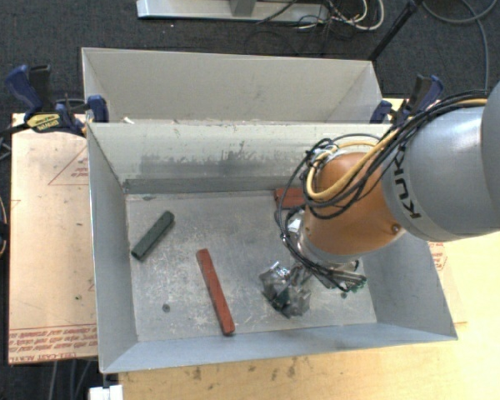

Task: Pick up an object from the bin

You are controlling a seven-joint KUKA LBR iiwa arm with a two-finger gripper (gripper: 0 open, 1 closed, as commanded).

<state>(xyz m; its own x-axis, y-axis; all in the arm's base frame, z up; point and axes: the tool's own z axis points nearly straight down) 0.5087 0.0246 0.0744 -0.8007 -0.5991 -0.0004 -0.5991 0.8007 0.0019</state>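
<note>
My gripper [285, 294] hangs low over the bin floor at the front right, under the arm's orange cover. Nothing can be made out in it. A red-brown stick [215, 291] lies flat on the floor just left of the gripper, running from mid-floor towards the front wall. At the left of the floor a dark grey-green block [152, 234] lies at a slant, well away from the gripper. Near the back slope a red piece [287, 197] pokes out from behind the orange cover; most of it is hidden.
The arm reaches in from the right and covers the bin's right half. The sloped front wall runs close below the gripper. Bare floor lies between the block and the stick.
</note>
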